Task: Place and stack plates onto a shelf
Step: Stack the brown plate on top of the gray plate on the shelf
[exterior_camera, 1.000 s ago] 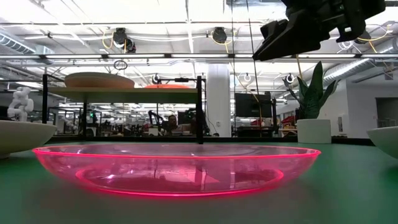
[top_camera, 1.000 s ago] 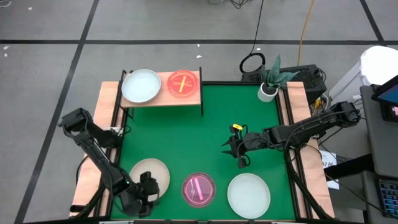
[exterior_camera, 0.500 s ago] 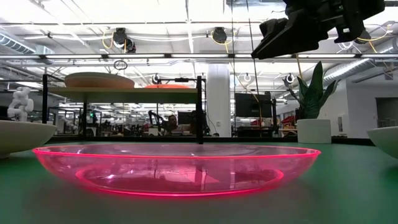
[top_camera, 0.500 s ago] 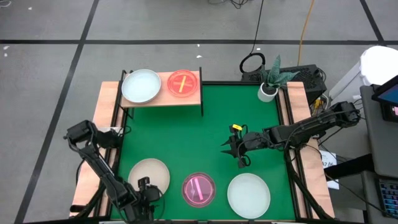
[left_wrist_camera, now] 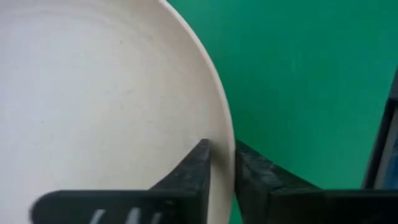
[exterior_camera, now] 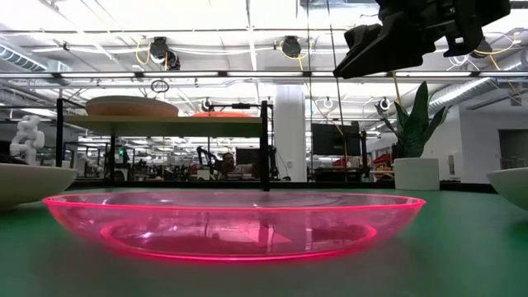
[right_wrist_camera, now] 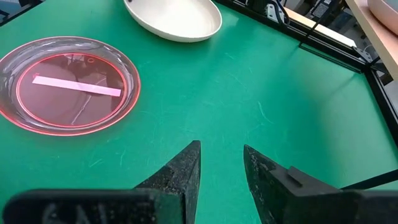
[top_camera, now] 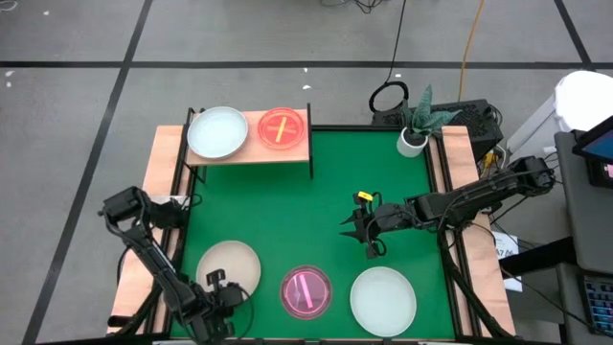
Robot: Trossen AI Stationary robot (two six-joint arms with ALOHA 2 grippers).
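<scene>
The shelf [top_camera: 249,149] at the far left carries a pale mint plate [top_camera: 218,131] and a red plate with a yellow stripe [top_camera: 283,127]. A cream plate [top_camera: 231,264] rests on the green table near the left. My left gripper [top_camera: 219,289] is at its near rim, shut on it. A magenta plate with a pink stripe [top_camera: 306,291] and a pale plate [top_camera: 383,300] lie along the near edge. My right gripper [top_camera: 369,232] hangs open above the table's middle right, holding nothing. My left gripper [left_wrist_camera: 222,163] has the cream plate's near rim [left_wrist_camera: 226,138] between its two fingers, one finger [left_wrist_camera: 198,167] over the plate's inner face and the other [left_wrist_camera: 254,175] outside the rim. The fingers come from the table's near side, slanting down. The plate lies on the table.
A small white plant pot [top_camera: 412,141] stands at the far right corner. Wooden strips [top_camera: 165,192] run along both sides of the table. Bare green table [top_camera: 278,211] lies between the shelf and the near plates. In the low view the magenta plate [exterior_camera: 235,223] fills the foreground.
My left gripper has moved down to the cream plate's near rim, and its fingers stand closer together than before. My right gripper has kept still.
</scene>
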